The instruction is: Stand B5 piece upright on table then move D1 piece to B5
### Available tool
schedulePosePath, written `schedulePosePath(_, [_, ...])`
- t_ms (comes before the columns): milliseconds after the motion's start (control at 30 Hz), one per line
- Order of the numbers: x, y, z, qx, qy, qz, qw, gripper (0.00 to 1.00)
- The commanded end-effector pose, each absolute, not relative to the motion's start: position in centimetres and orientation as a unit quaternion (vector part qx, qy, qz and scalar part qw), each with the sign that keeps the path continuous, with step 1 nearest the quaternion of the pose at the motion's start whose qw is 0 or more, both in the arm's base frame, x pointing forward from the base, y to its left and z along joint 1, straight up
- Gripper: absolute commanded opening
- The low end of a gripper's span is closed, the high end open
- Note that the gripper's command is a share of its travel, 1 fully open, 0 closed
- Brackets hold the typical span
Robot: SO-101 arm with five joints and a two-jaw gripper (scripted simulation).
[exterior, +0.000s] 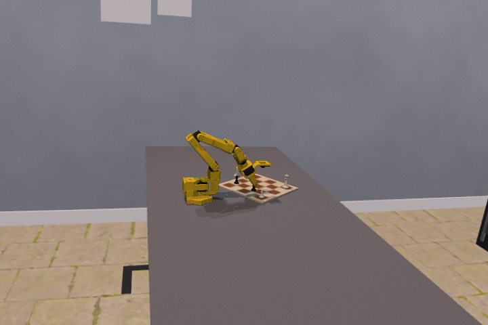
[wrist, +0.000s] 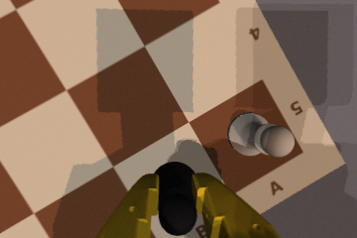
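We see the yellow arm [exterior: 210, 153] reaching from its base at one side of the bench [exterior: 252, 248] down onto the chessboard [exterior: 279, 191]. The gripper [wrist: 178, 200] is clenched on a black piece [wrist: 176, 198], its two yellow fingers pressing it from either side. From the wrist view we look down nearly along the piece's long axis, so it shows as a dark rounded top between the fingers, pointing up toward the camera; it appears upright. It sits low over the light square beside the letter B on the board's edge, in the row marked 5. Whether its foot touches the board we cannot tell.

On the neighbouring dark square, by the letter A and the number 5, a white pawn [wrist: 261, 136] stands upright and inside its square. In the exterior view we also make out another black piece [exterior: 236, 178] near the arm's base and a taller white piece [exterior: 286, 181] at the board's far side.
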State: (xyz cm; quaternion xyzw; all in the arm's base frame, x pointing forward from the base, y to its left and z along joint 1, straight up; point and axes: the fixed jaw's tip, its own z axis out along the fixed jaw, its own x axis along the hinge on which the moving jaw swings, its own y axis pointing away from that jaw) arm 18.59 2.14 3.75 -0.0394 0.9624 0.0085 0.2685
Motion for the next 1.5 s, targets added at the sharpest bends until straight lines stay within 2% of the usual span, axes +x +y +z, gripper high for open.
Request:
schedulePosePath(0, [18.7,2.3,3.9,-0.048,0.962,0.009,0.268,0.00])
schedulePosePath(1467, [17.9,2.3,2.0,-0.048,0.962,0.009,0.268,0.00])
